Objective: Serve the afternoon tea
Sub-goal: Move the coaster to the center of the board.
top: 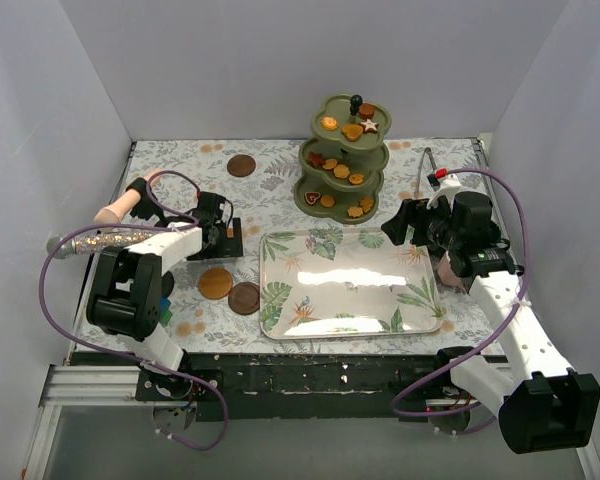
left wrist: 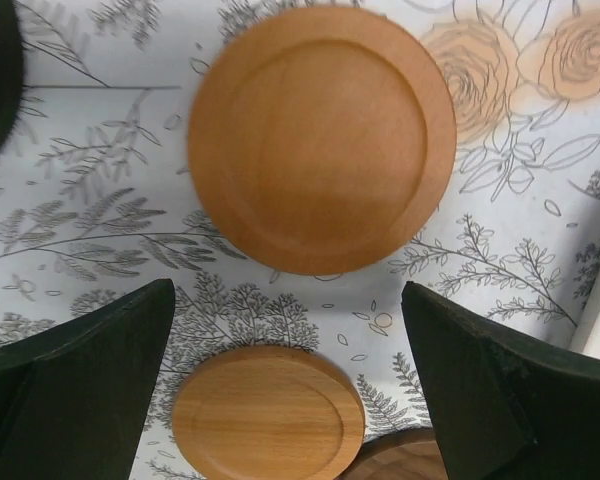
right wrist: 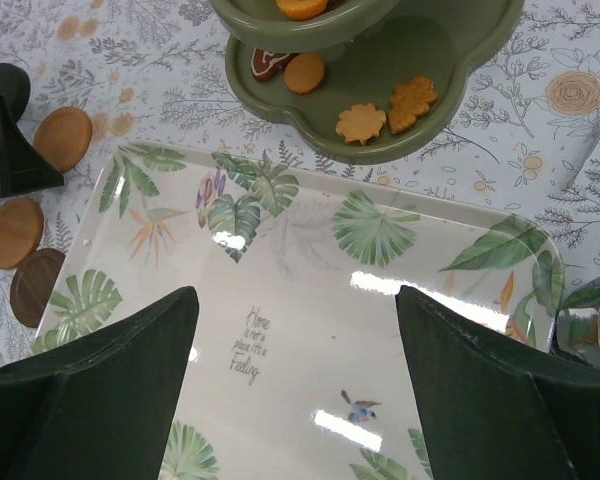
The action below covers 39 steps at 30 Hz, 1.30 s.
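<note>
My left gripper (left wrist: 288,292) hangs wide open and empty above the flowered tablecloth (left wrist: 100,230). A coaster (left wrist: 320,140) lies flat just ahead of my fingertips, and a second coaster (left wrist: 268,412) lies between them. My right gripper (right wrist: 295,292) is also open and empty, over the leaf-printed tray (right wrist: 280,250). The green stand (right wrist: 380,70) holding the biscuits (right wrist: 361,122) sits just beyond the tray.

left gripper (left wrist: 288,290) points straight down on the left, jaws spread wide, empty; right gripper (right wrist: 295,295) angles down-left, jaws spread, empty.
</note>
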Each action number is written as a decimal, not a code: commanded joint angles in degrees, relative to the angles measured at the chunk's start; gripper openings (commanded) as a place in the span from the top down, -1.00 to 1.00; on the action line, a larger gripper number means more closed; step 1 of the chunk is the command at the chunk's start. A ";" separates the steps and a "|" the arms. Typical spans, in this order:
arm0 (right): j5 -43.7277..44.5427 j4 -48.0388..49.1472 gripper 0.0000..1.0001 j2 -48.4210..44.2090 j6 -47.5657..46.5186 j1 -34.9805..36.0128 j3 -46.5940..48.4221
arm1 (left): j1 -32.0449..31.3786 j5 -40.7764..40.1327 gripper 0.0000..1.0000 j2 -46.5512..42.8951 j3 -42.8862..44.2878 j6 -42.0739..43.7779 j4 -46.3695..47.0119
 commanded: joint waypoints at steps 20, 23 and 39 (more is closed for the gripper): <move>-1.10 1.23 -0.77 -2.02 -0.09 0.15 1.17 | -0.15 2.59 -0.45 16.09 10.99 3.49 1.83; -0.66 1.32 -0.77 -1.76 -0.35 0.14 1.09 | -0.24 3.82 -0.42 19.35 14.07 3.40 1.83; -0.57 2.99 -0.77 2.20 -0.97 0.14 1.96 | -1.64 9.89 -0.39 36.57 35.95 6.21 -2.47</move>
